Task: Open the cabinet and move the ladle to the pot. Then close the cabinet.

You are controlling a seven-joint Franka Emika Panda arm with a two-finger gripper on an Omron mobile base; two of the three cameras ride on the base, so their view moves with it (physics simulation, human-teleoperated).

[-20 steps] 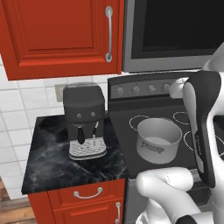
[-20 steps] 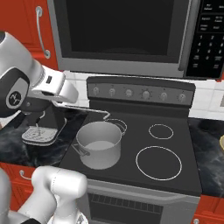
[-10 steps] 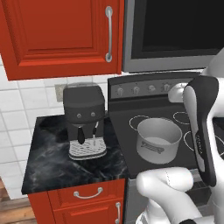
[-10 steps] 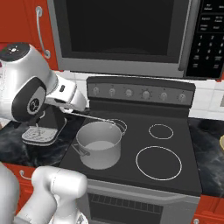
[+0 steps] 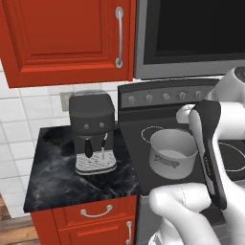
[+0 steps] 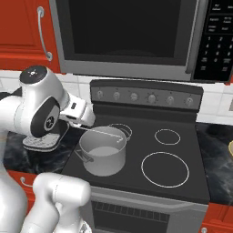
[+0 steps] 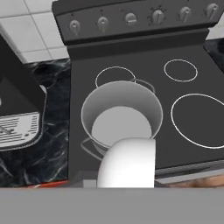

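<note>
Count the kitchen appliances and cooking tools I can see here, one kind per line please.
Pot: 1
Ladle: 1
Coffee machine: 1
Microwave: 1
Stove: 1
Total: 5

Below me stands the wide cylindrical silver-grey metal pot [image 7: 121,116] on the black glass stovetop [image 7: 153,83], over its front left burner ring, pale inside. A white rounded ladle bowl [image 7: 127,162] overlaps its near rim. The dark coffee machine [image 7: 19,111] sits on the black marbled surface [image 7: 48,144] beside the stovetop's left edge.
</note>
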